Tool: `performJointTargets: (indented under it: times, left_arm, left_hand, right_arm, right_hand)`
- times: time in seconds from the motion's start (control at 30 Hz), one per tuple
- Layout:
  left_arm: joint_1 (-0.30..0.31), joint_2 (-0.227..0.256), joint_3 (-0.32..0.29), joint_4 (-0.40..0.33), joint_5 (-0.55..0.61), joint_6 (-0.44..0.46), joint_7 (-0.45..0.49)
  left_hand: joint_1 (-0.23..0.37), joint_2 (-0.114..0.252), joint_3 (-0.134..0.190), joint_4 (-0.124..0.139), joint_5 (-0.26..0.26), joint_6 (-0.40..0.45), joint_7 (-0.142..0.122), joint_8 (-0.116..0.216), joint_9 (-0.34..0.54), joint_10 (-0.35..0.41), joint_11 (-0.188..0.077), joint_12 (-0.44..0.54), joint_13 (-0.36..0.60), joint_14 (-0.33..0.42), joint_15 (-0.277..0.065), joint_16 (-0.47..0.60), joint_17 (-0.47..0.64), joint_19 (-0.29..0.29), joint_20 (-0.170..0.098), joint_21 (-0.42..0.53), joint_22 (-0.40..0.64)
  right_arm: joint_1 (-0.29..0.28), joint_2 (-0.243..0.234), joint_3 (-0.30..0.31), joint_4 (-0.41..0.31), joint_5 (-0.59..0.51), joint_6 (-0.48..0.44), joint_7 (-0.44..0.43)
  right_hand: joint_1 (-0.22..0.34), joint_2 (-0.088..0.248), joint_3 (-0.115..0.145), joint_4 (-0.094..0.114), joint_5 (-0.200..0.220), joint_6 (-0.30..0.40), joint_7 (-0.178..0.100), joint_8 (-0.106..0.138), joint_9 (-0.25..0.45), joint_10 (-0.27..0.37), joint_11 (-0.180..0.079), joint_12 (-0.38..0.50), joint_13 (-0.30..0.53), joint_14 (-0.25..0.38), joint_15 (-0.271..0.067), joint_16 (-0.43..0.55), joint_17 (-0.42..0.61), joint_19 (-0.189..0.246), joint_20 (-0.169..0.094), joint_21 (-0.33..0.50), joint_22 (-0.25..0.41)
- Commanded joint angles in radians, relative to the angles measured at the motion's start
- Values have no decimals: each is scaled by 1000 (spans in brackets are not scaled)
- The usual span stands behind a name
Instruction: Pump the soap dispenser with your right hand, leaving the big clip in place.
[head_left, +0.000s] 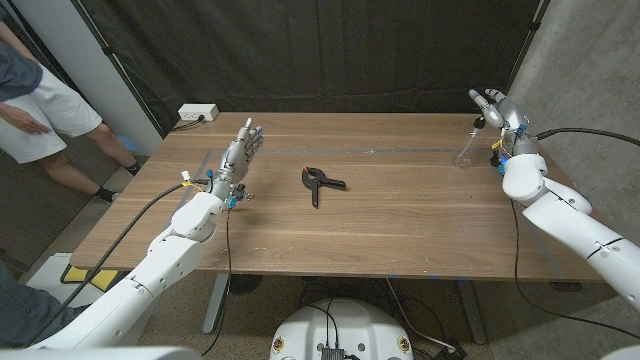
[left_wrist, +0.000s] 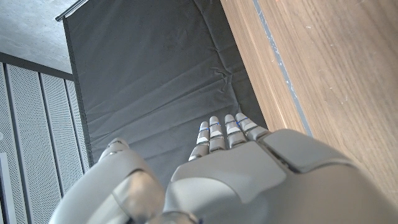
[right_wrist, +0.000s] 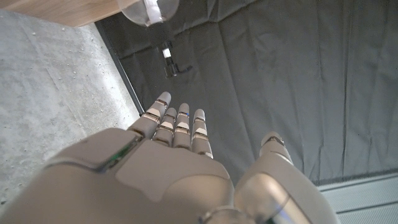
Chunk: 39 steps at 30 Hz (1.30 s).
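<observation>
A clear soap dispenser (head_left: 466, 148) with a slim pump top stands near the table's far right edge. My right hand (head_left: 503, 112) is raised just to its right, fingers stretched out and apart, holding nothing; a small gap separates it from the pump. In the right wrist view the dispenser (right_wrist: 150, 9) and its pump head (right_wrist: 169, 59) lie beyond the fingertips of that hand (right_wrist: 177, 165). The big black clip (head_left: 320, 183) lies on the middle of the table. My left hand (head_left: 241, 150) stands open at the left, fingers straight, also seen in the left wrist view (left_wrist: 249, 180).
The wooden table (head_left: 400, 230) ends close behind the dispenser, with a black curtain beyond. A white power strip (head_left: 197, 113) lies at the far left corner. A person in white shorts (head_left: 45, 115) stands off the table's left side.
</observation>
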Motion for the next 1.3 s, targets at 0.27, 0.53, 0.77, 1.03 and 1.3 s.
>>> performJointTargets:
  times: [0.27,0.53,0.77,1.03,1.3]
  left_arm:
    - [2,5,-4,-1,-8,8,-5]
    - [-5,1,1,8,-9,9,-11]
    - [-10,-5,6,20,-15,8,-19]
    - [-20,-11,12,33,-18,9,-26]
    - [-27,-12,15,41,-22,12,-31]
  left_hand:
    - [0,-1,-5,-1,-2,5,-7,-6,3,9,-3,-3,2,5,-3,-2,5,0,11,-6,3]
    - [2,0,-6,-1,-4,6,-7,-7,3,10,-6,-5,2,4,-5,-3,5,-1,12,-7,3]
    - [3,1,-7,-1,-5,7,-8,-8,3,11,-4,-6,2,4,-4,-3,5,-2,13,-9,3]
    - [4,2,-8,-1,-6,6,-8,-9,3,10,-2,-7,2,4,-5,-4,5,-4,16,-11,3]
    - [5,3,-9,-1,-7,6,-8,-11,3,11,-5,-8,2,4,-6,-4,5,-6,19,-12,4]
  right_arm:
    - [29,-60,-84,-31,-65,-174,29]
    - [32,-72,-86,-21,-58,-182,31]
    - [33,-78,-91,-26,-51,-205,37]
    - [35,-79,-102,-38,-51,-231,34]
    - [51,-77,-126,-38,-64,-259,37]
  right_hand:
    - [-2,11,-6,1,0,16,-10,4,4,-2,-5,0,3,-14,2,-3,4,-16,-4,-6,3]
    - [-1,14,-6,1,1,21,-12,6,4,-4,-2,-1,3,-14,2,-2,4,-17,-3,-6,3]
    - [-1,14,-6,1,0,22,-13,5,4,-5,0,-2,3,-12,5,0,4,-16,-3,-5,3]
    - [-1,15,-7,1,0,26,-14,6,4,-2,0,-1,3,-9,3,1,4,-13,-2,-3,3]
    - [-2,16,-7,1,0,28,-15,6,4,0,1,-1,4,-5,3,3,4,-10,-1,-2,3]
